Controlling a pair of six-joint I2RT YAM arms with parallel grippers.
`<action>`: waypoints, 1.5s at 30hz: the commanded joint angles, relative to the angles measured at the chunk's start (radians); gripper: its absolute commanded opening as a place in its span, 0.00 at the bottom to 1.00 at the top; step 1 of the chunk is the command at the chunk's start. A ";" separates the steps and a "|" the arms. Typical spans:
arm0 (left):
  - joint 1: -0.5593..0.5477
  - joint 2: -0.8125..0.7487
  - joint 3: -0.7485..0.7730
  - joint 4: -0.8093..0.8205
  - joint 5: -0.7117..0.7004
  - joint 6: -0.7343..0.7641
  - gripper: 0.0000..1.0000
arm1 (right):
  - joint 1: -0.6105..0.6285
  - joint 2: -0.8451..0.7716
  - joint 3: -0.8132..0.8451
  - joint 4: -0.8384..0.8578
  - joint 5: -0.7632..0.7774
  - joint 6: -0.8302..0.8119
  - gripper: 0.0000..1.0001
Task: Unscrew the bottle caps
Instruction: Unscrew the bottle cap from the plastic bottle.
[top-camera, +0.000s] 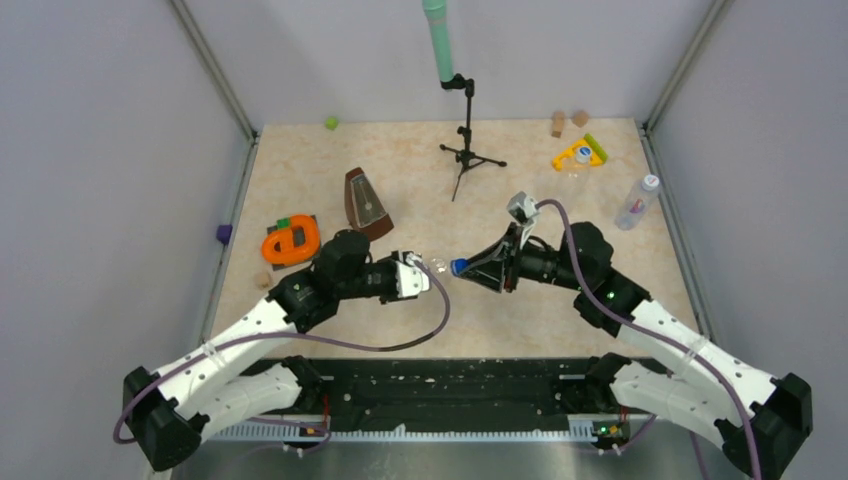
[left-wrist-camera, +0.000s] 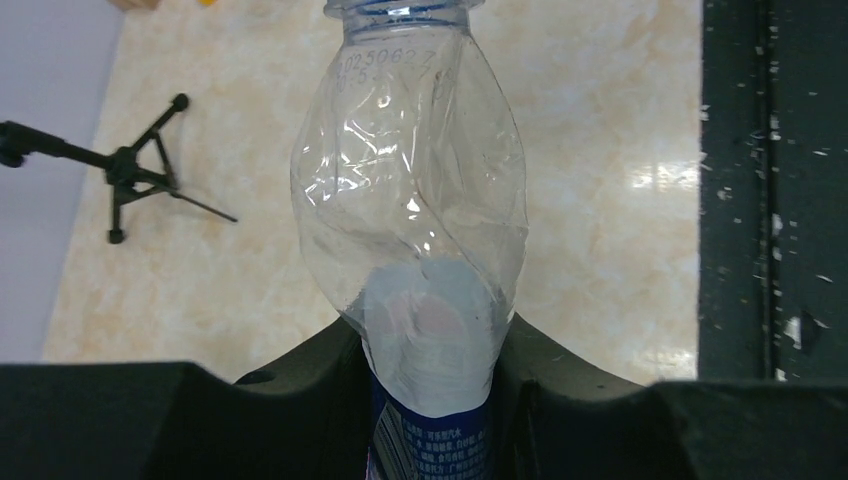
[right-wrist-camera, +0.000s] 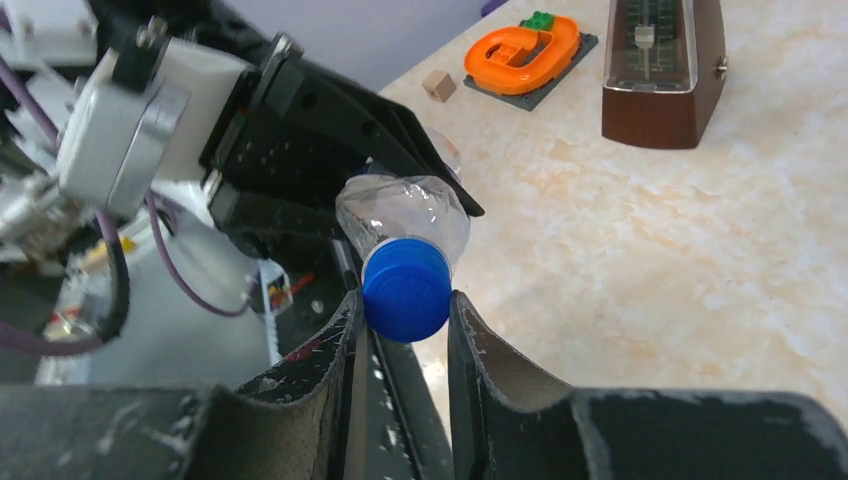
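My left gripper is shut on a crumpled clear bottle with a blue-and-white label, holding it level above the table with its neck pointing right. My right gripper meets it there. In the right wrist view its two jaws press both sides of the dark blue cap on that bottle's neck. The left gripper's black fingers show behind the bottle in that view. A second clear bottle with a white cap stands at the far right of the table.
A brown metronome and an orange toy lie behind the left arm. A small tripod stand rises at the back centre. A yellow toy and wooden blocks are at the back right.
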 joint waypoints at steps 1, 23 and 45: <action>0.017 0.044 0.122 -0.196 0.293 0.027 0.00 | 0.002 -0.036 -0.045 0.023 0.036 -0.268 0.00; 0.028 0.075 0.134 -0.128 0.353 -0.005 0.00 | 0.009 -0.209 -0.229 0.247 0.175 -0.392 0.48; 0.024 -0.066 -0.028 0.104 -0.082 -0.019 0.00 | 0.008 -0.279 -0.192 0.183 0.386 0.124 0.55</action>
